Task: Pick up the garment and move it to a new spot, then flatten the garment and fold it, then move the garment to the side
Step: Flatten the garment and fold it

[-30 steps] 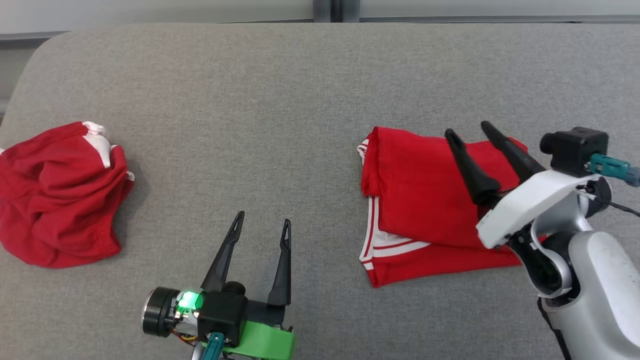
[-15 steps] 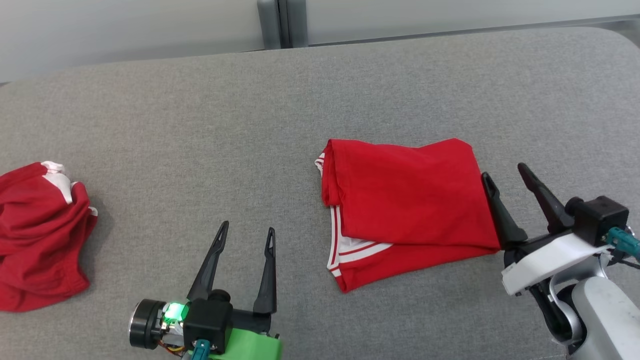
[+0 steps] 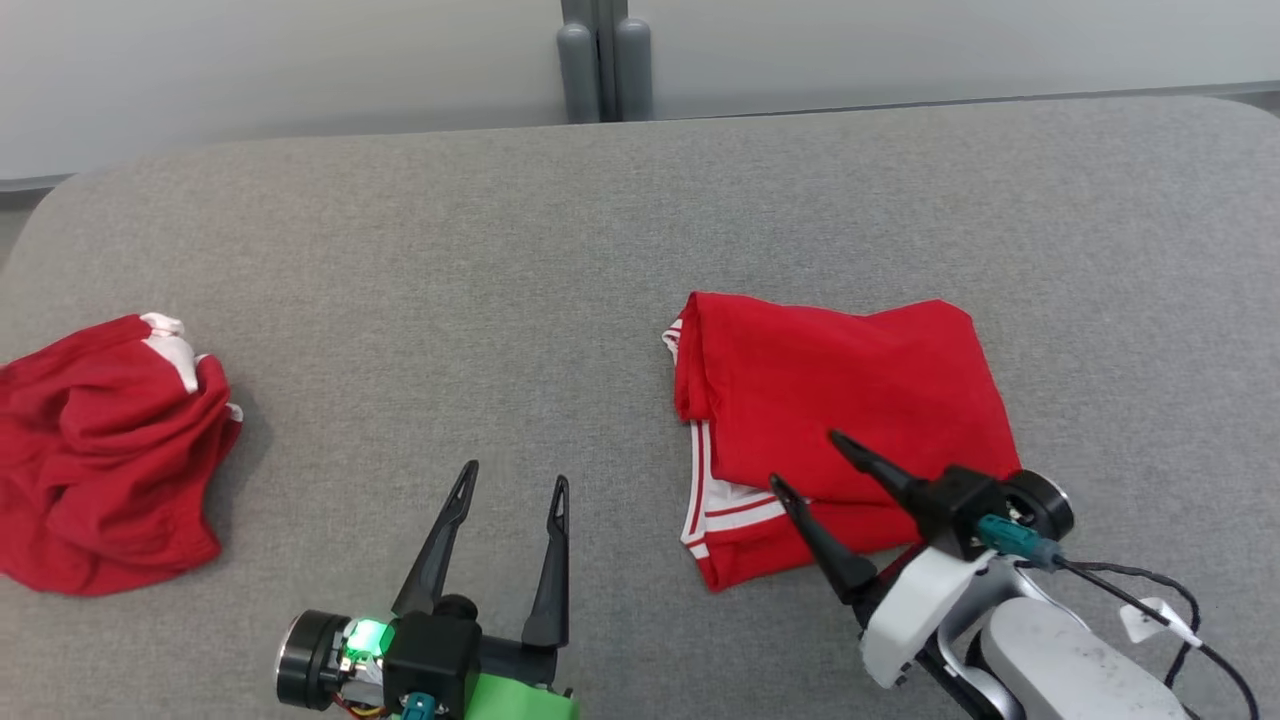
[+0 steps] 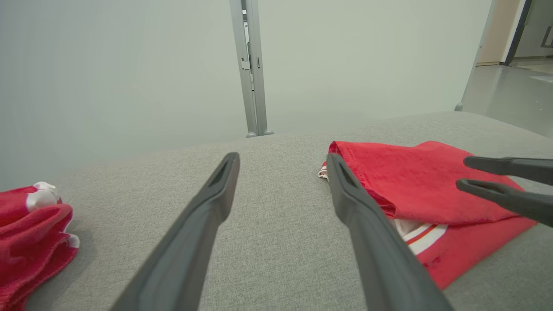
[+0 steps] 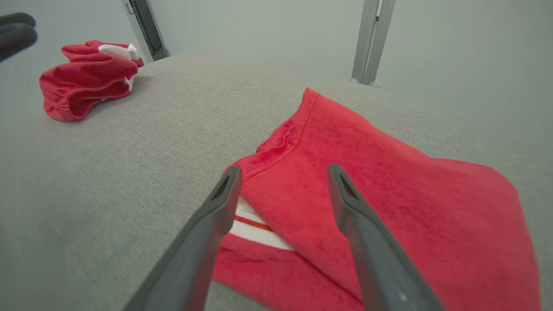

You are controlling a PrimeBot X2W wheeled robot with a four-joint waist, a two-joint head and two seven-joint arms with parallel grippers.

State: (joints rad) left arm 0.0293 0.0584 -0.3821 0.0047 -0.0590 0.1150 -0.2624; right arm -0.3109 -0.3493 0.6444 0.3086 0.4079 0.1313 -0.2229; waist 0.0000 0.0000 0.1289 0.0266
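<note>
- Right gripper (image 3: 805, 460) (image 5: 284, 170): jaws spread wide, nothing between them. The fingers slant toward the far left and sit over the near edge of the folded garment. The tips do not touch the cloth.
- Left gripper (image 3: 517, 473) (image 4: 283, 156): jaws spread wide and empty. The fingers point away from the robot over bare cushion, left of the folded garment and clear of it.
- Right gripper as seen from the left wrist (image 4: 463, 172): both fingers reach in from the right edge, above the red cloth.
- Folded garment (image 3: 840, 400) (image 4: 414, 177) (image 5: 389, 194): red, lying flat in a rough rectangle on the right half of the cushion. A white band with a red stripe shows at its near left corner, under the top layer.
- Crumpled garment (image 3: 100, 460) (image 4: 26, 224) (image 5: 86, 77): red with white patches, bunched in a heap at the cushion's left edge, well apart from the folded one and from both grippers.
- Cushion (image 3: 450, 250): grey woven fabric with rounded far corners.
- Wall (image 3: 300, 60): pale, behind the cushion.
- Post (image 3: 605, 60): grey, upright against the wall.
</note>
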